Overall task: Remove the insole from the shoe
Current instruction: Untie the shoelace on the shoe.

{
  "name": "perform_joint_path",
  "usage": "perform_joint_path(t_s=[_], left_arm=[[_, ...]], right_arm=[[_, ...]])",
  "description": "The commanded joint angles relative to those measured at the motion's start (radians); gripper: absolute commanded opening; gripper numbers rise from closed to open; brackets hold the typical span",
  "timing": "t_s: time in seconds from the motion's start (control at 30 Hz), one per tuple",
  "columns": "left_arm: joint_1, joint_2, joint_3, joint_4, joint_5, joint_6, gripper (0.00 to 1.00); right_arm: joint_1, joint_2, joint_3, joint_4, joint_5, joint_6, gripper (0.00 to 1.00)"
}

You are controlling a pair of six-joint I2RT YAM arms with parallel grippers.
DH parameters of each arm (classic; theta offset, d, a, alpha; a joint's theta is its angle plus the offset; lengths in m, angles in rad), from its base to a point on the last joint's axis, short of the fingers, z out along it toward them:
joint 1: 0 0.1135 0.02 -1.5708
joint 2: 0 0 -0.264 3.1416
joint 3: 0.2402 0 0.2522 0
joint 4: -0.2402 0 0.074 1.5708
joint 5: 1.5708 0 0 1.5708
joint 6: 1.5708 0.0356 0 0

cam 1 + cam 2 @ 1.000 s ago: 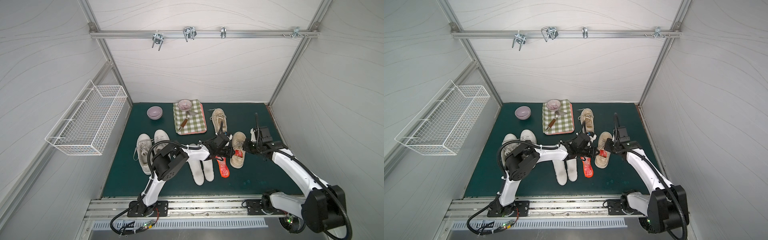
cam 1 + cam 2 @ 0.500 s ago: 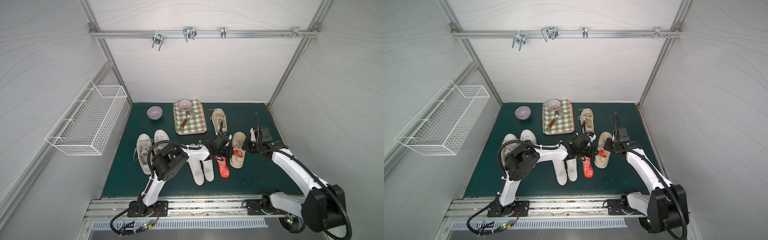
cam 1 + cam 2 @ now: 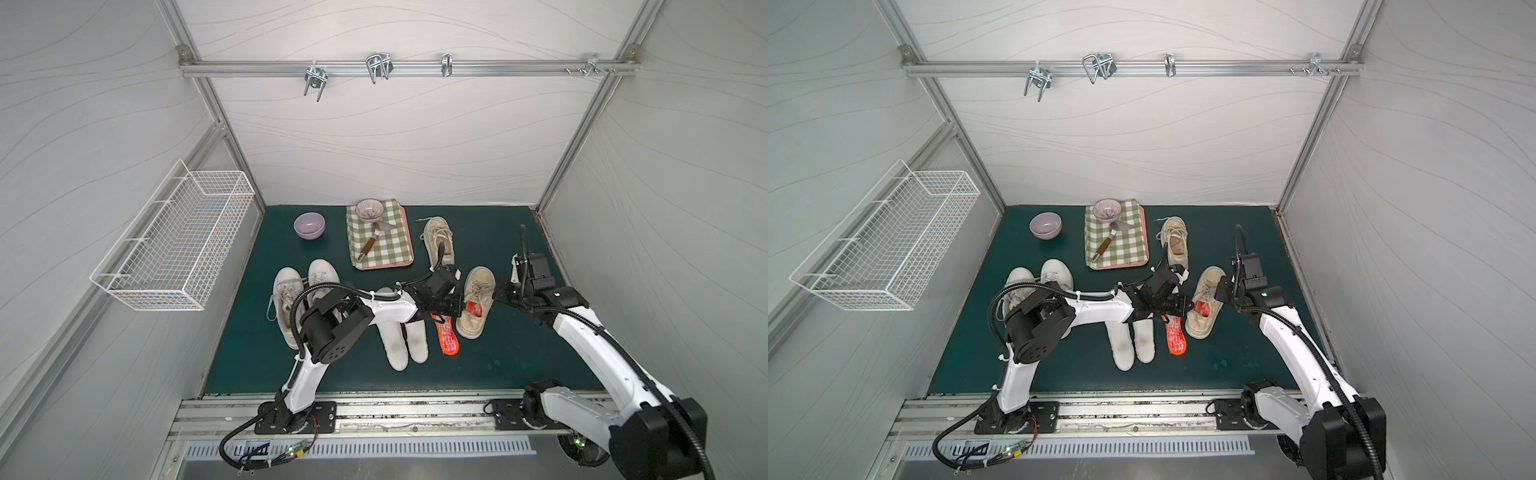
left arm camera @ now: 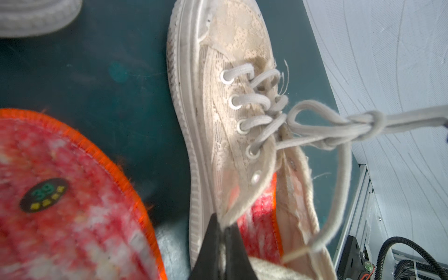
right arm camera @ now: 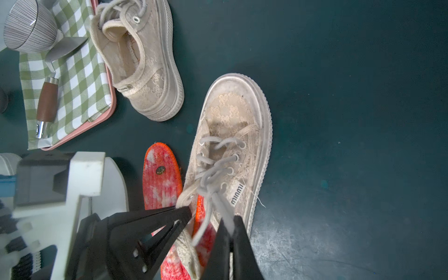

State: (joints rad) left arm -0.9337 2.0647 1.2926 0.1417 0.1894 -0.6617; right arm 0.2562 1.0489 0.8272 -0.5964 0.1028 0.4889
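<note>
The beige lace shoe (image 3: 478, 291) (image 3: 1208, 286) lies on the green mat, toe toward the back wall. A red, orange-edged insole (image 3: 473, 308) (image 4: 259, 218) (image 5: 207, 238) shows inside its opening. My left gripper (image 3: 460, 305) (image 4: 223, 232) is shut on the shoe's left collar flap by the last eyelet. My right gripper (image 3: 496, 293) (image 5: 231, 230) is shut on the shoe's lace (image 4: 339, 126), which runs taut away from the eyelets. The front part of the insole is hidden under the shoe's upper.
A second red insole (image 3: 448, 343) lies on the mat left of the shoe, beside two white insoles (image 3: 405, 345). A second beige shoe (image 3: 438, 241), white sneakers (image 3: 301, 291), a cloth-covered tray (image 3: 405, 259), a purple bowl (image 3: 309, 225) and a wall basket (image 3: 174, 241) stand around.
Both grippers have closed the last bit, the left on the shoe's collar, the right on the lace. The left arm has hardly moved; the right arm has moved a little up and to the right, and the shoe has turned a little.
</note>
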Motion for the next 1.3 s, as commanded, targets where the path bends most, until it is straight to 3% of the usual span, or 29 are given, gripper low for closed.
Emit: perform_joint_path(t_s=[0.0,0.3,0.43,0.63,0.83,1.07,1.27], left_arm=[[0.012,-0.028,-0.012,0.006,-0.043,-0.012,0.0],[0.013,-0.028,-0.013,0.012,-0.032,-0.012,0.0],[0.011,-0.035,-0.012,0.031,0.015,-0.012,0.0],[0.003,-0.076,-0.034,0.038,0.014,-0.004,0.0],[0.002,-0.073,-0.039,0.042,0.012,-0.009,0.0],[0.001,-0.074,-0.042,0.044,0.01,-0.008,0.0],[0.002,-0.066,-0.041,0.045,0.004,-0.007,0.0]], right_arm=[[-0.026,-0.038,0.051,-0.032,0.049,-0.001,0.02],[-0.081,-0.04,0.073,-0.016,-0.013,0.002,0.11],[-0.075,0.069,0.06,0.028,-0.138,0.0,0.1],[-0.014,0.19,0.041,0.084,-0.176,0.014,0.12],[-0.022,0.124,0.036,0.053,-0.116,0.002,0.32],[-0.108,0.038,-0.044,0.069,-0.261,0.016,0.29],[-0.015,-0.066,-0.075,-0.026,-0.18,0.026,0.36]])
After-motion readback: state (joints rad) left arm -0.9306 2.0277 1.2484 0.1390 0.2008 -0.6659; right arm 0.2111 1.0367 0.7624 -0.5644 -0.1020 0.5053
